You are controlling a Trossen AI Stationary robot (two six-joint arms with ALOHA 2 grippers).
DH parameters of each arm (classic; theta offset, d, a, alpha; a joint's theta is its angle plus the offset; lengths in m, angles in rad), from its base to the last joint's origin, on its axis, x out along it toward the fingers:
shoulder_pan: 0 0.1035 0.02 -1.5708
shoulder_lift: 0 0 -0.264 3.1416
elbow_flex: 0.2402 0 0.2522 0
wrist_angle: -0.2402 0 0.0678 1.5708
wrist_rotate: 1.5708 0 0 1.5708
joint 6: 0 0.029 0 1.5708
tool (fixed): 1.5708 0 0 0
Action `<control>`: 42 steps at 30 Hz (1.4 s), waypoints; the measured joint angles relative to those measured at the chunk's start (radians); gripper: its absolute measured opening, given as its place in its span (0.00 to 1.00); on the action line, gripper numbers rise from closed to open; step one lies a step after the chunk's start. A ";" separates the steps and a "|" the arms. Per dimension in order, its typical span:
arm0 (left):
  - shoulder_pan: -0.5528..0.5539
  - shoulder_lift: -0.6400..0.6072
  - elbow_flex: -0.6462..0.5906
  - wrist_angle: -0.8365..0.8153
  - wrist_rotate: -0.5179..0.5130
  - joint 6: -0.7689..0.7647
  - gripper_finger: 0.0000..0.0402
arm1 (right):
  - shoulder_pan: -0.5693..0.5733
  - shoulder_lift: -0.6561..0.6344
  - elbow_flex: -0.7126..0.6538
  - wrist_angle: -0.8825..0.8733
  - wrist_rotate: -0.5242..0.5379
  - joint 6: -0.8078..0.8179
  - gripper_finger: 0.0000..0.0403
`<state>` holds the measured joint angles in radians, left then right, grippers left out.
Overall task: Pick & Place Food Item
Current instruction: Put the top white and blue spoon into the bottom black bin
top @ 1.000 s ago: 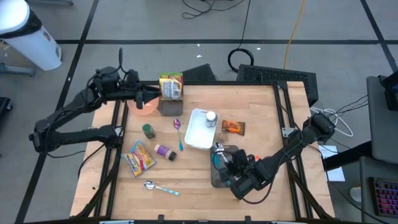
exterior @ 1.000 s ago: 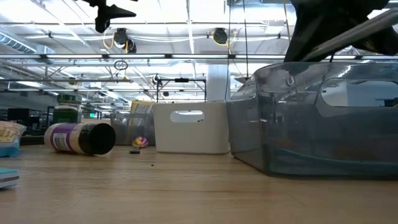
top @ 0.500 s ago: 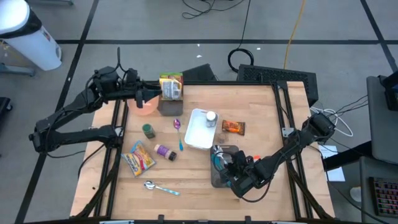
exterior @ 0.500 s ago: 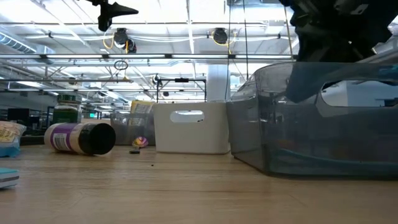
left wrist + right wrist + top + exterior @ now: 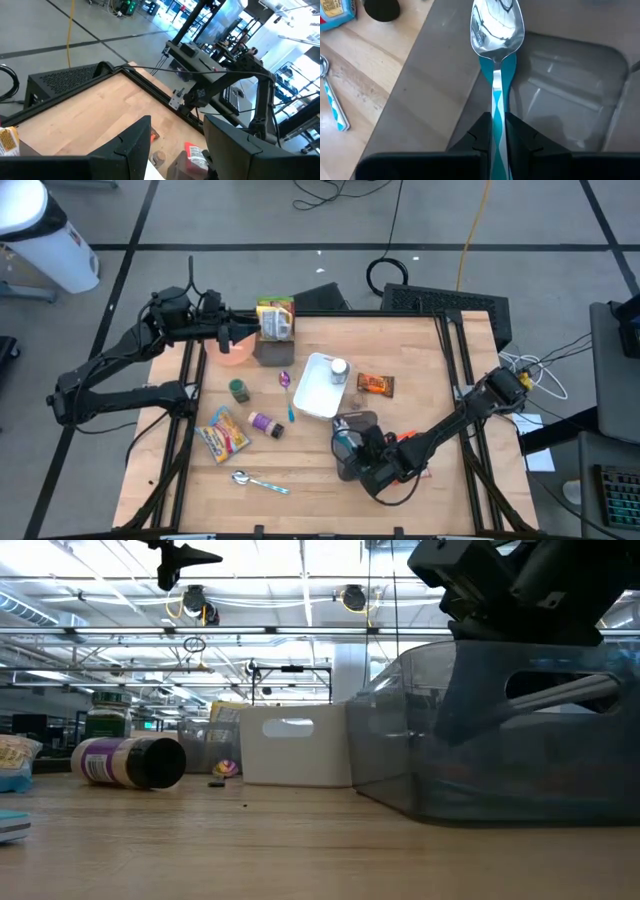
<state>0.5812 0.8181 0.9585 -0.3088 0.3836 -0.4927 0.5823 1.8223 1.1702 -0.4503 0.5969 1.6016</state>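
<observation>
The spoon (image 5: 496,60), teal-handled, is pinched by its handle in the right claw (image 5: 495,131), bowl end pointing out over the grey bin (image 5: 570,90) at the near right of the surface (image 5: 420,360). To place it well, I would lower the spoon until it is well inside the bin walls, keep it level, then release so it does not bounce out. The left claw (image 5: 175,145), fingers apart and empty, hovers at the far left.

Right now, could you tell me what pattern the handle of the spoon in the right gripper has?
Teal and white diamonds on the spoon, clearest in the right wrist view.
</observation>
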 joint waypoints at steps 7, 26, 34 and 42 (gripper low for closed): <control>0.000 0.000 0.000 0.000 0.000 -0.001 0.47 | -0.001 0.003 0.000 -0.014 -0.026 -0.036 0.05; 0.000 0.000 0.000 -0.001 0.000 -0.003 0.47 | -0.005 0.009 0.000 -0.050 -0.078 -0.009 0.08; 0.000 0.000 0.000 -0.001 0.000 -0.003 0.47 | -0.005 0.009 0.000 -0.047 -0.077 -0.013 0.09; 0.000 0.000 0.000 -0.002 0.000 0.010 0.47 | -0.005 0.009 0.000 -0.033 -0.074 -0.016 0.23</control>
<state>0.5812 0.8181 0.9585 -0.3107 0.3840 -0.4824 0.5774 1.8317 1.1706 -0.4835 0.5224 1.5856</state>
